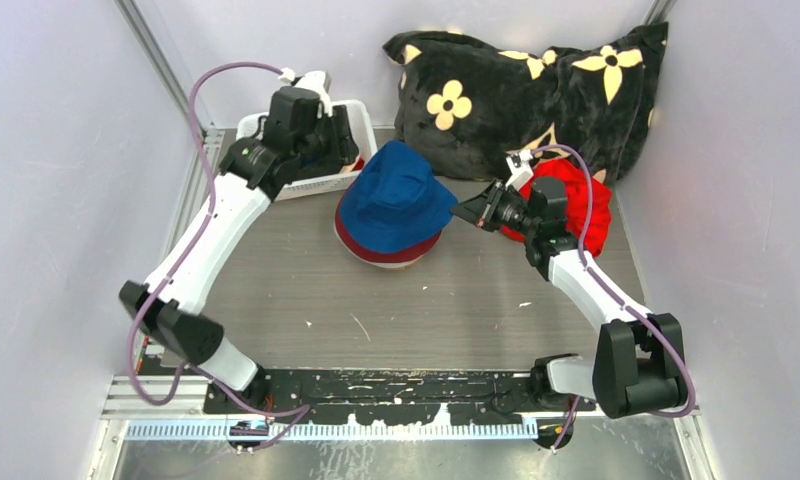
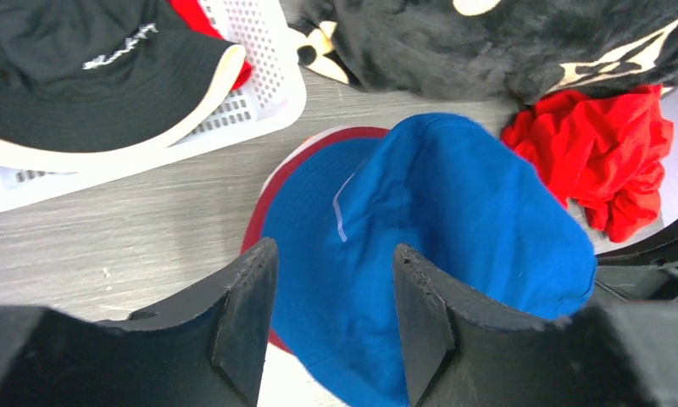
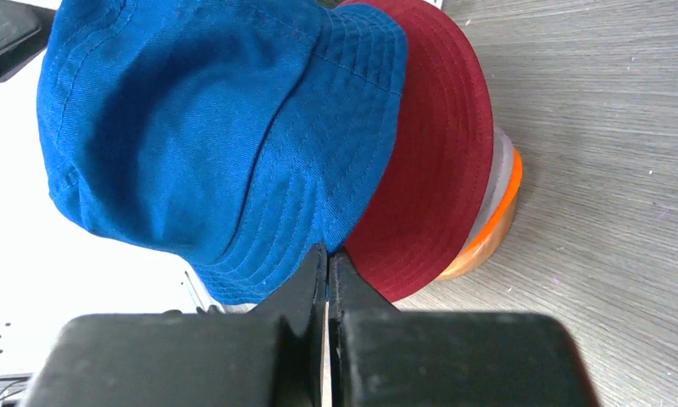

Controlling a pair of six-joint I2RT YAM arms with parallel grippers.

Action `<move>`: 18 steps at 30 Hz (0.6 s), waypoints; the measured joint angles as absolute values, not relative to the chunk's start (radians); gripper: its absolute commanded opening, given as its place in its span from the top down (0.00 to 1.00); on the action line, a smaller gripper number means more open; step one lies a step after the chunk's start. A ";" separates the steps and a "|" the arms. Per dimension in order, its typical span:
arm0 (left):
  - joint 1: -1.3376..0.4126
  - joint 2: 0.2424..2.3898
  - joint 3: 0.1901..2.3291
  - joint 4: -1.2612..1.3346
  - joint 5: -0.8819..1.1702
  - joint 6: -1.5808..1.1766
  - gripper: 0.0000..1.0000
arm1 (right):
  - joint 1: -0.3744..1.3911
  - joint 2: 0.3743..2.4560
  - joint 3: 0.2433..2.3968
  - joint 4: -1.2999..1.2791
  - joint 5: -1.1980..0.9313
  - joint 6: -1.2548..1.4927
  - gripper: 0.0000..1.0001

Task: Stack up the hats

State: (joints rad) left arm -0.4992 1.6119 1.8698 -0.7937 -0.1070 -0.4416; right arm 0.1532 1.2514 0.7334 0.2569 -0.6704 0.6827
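A blue hat (image 1: 396, 200) lies on top of a pile whose dark red hat (image 3: 437, 161), grey hat (image 3: 505, 165) and orange hat (image 3: 512, 199) show as brims beneath it. My right gripper (image 3: 328, 251) is shut, pinching the blue hat's brim on its right side. My left gripper (image 2: 334, 254) is open high over the white basket's right part, nothing between its fingers. A black hat (image 2: 81, 76) lies in the white basket (image 2: 268, 68). A bright red hat (image 1: 576, 200) is crumpled behind the right arm.
The black cushion with cream flowers (image 1: 536, 90) leans in the back right corner, close behind the pile and the bright red hat. The white basket (image 1: 251, 125) stands at the back left under my left arm. Walls close in on both sides.
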 measured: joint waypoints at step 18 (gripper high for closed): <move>-0.347 1.283 1.107 -0.272 -0.013 -0.602 0.40 | 0.221 1.389 0.743 0.231 -0.675 0.610 0.99</move>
